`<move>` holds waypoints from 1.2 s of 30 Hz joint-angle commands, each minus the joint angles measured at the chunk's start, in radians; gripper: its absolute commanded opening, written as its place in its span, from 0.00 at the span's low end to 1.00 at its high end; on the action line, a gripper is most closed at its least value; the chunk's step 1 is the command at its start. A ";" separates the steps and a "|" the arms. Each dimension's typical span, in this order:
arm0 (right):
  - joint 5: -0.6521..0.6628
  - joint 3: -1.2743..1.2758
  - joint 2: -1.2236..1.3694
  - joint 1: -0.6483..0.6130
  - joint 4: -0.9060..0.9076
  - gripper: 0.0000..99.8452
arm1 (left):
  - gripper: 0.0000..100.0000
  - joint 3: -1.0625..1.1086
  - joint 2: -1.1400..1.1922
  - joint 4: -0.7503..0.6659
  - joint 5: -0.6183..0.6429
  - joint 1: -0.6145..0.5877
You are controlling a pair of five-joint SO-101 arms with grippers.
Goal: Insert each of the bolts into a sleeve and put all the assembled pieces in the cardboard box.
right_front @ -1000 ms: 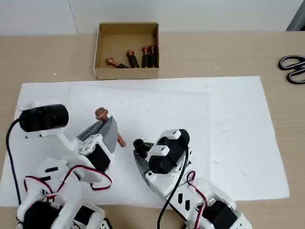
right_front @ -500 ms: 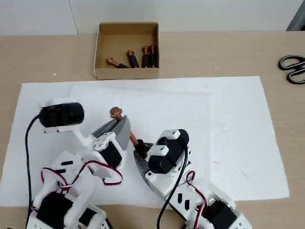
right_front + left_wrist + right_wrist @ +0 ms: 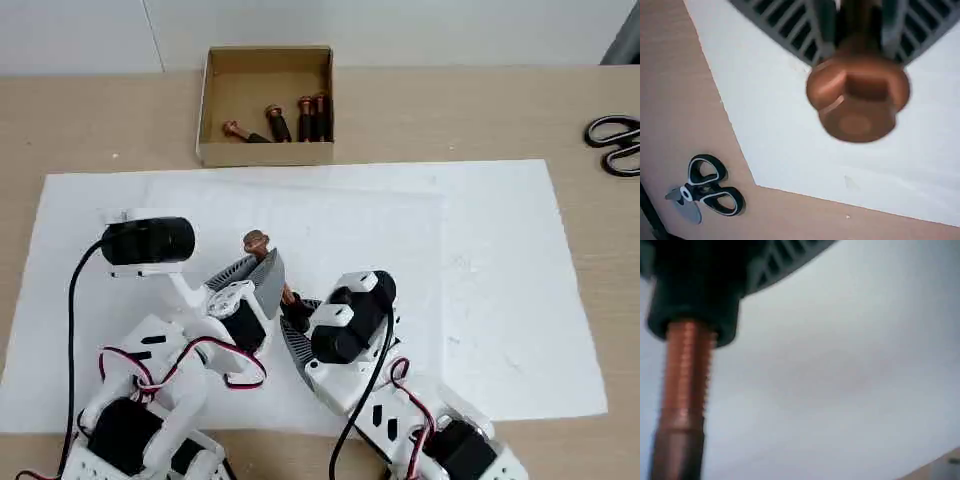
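My left gripper [image 3: 262, 270] is shut on a copper bolt [image 3: 256, 242], whose hex head [image 3: 857, 95] juts out past the grey fingers [image 3: 785, 20]. The shaft slants down toward a black sleeve [image 3: 294, 310], on which my right gripper [image 3: 298, 320] is shut. In the right wrist view the threaded shaft [image 3: 682, 405] enters the mouth of the sleeve [image 3: 690, 295]. The cardboard box [image 3: 205, 100] stands at the back of the table with several assembled pieces [image 3: 295, 120] lying in it.
A white paper sheet [image 3: 450, 280] covers the middle of the wooden table [image 3: 480, 110]. Black-handled scissors [image 3: 615, 140] lie at the far right edge. Both arm bases crowd the near edge.
My left arm has carried the bolt to the right, bringing its tip from apart from the sleeve to the sleeve's mouth. The right arm has stayed put.
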 commanded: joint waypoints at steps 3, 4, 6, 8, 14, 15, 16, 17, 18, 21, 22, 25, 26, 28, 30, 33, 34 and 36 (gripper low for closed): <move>0.011 -0.014 -0.008 -0.007 -0.027 0.00 | 0.01 -0.012 -0.005 0.048 0.008 0.118; 0.011 -0.012 -0.008 -0.007 -0.027 0.00 | 0.01 -0.012 -0.005 0.052 0.006 0.129; 0.011 -0.011 -0.008 -0.007 -0.027 0.00 | 0.01 -0.012 -0.005 0.057 -0.023 0.141; 0.011 -0.009 -0.008 -0.007 -0.027 0.00 | 0.01 -0.012 -0.005 0.058 -0.049 0.157; 0.011 -0.009 -0.008 -0.007 -0.027 0.00 | 0.01 -0.004 0.002 0.092 -0.057 0.216; 0.011 -0.009 -0.008 -0.007 -0.027 0.00 | 0.01 0.001 0.002 0.107 -0.057 0.222; 0.011 -0.009 -0.008 -0.007 -0.027 0.00 | 0.01 0.012 0.002 0.118 -0.057 0.230; 0.011 -0.009 -0.008 -0.007 -0.027 0.00 | 0.01 0.021 -0.002 0.130 -0.058 0.236; 0.011 -0.009 -0.008 -0.007 -0.027 0.00 | 0.01 0.028 -0.003 0.147 -0.064 0.242; 0.011 -0.011 -0.008 -0.007 -0.028 0.00 | 0.01 0.039 -0.005 0.181 -0.092 0.255; 0.011 -0.011 -0.008 -0.007 -0.028 0.00 | 0.01 0.039 -0.005 0.186 -0.094 0.255; 0.011 -0.011 -0.008 -0.007 -0.028 0.00 | 0.01 0.044 0.000 0.186 -0.112 0.256; 0.011 -0.011 -0.008 -0.007 -0.028 0.00 | 0.01 0.050 -0.002 0.181 -0.120 0.256; 0.011 -0.011 -0.008 -0.005 -0.028 0.00 | 0.01 0.053 -0.005 0.178 -0.129 0.256; 0.011 -0.011 -0.008 -0.005 -0.028 0.00 | 0.01 0.053 -0.005 0.178 -0.129 0.256; 0.011 -0.011 -0.008 -0.005 -0.028 0.00 | 0.01 0.051 -0.005 0.178 -0.129 0.255; 0.011 -0.009 -0.008 -0.005 -0.028 0.00 | 0.01 0.051 -0.005 0.176 -0.129 0.255; 0.011 -0.009 -0.008 -0.005 -0.028 0.00 | 0.03 0.051 -0.005 0.160 -0.127 0.250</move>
